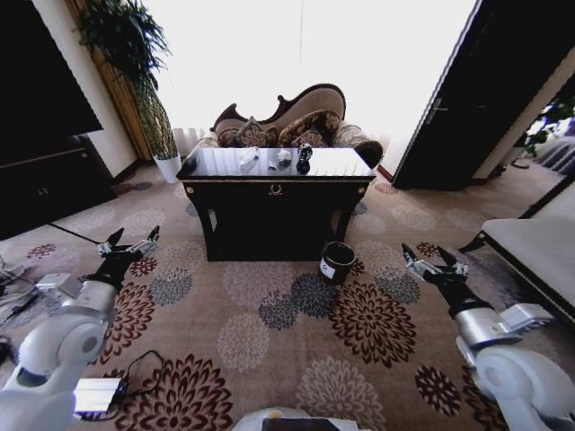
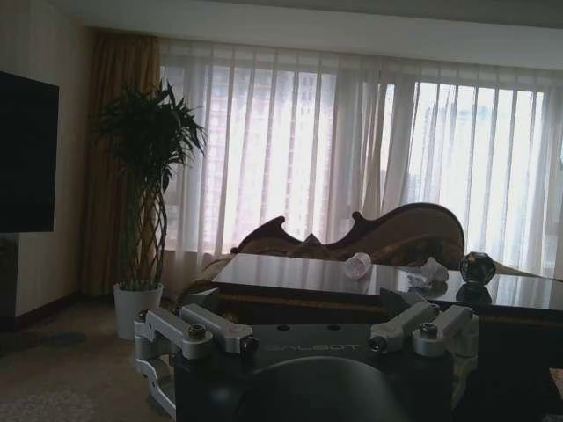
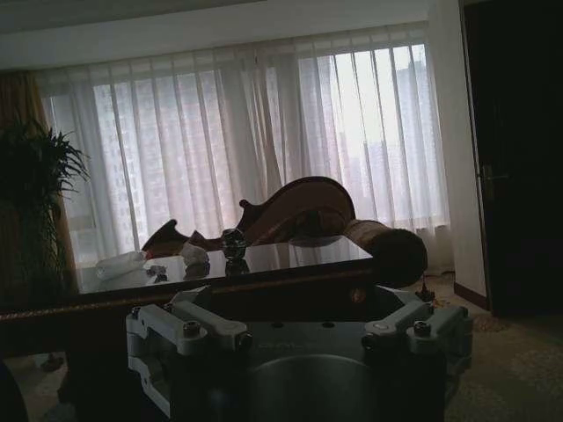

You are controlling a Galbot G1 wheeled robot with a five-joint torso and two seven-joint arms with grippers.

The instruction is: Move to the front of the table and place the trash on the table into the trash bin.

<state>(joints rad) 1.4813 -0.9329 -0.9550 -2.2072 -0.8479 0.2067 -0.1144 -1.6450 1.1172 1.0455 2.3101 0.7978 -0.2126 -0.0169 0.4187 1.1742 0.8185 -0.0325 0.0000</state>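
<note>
Left gripper (image 1: 131,241) at 9 o'clock hovers over the carpet, fingers spread wide, empty. At 12 o'clock the bench (image 1: 275,193) carries the trash (image 1: 277,160). The trash bin (image 1: 336,262) stands at its front right corner. Right gripper (image 1: 430,261) at 3 o'clock, fingers wide.

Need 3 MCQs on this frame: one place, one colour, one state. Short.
1. Where is the trash bin?
A. on the table
B. on the carpet by the table's front right leg
C. behind the sofa

2. What colour is the bin?
A. black
B. white
C. green

3. What state are the left hand and right hand in?
A. both open, empty
B. left holds paper
C. right holds the bin

Key: B, the bin stands on the floor before the table; A, dark body with a white label; A, fingers spread, the trash lies on the tabletop.
</note>
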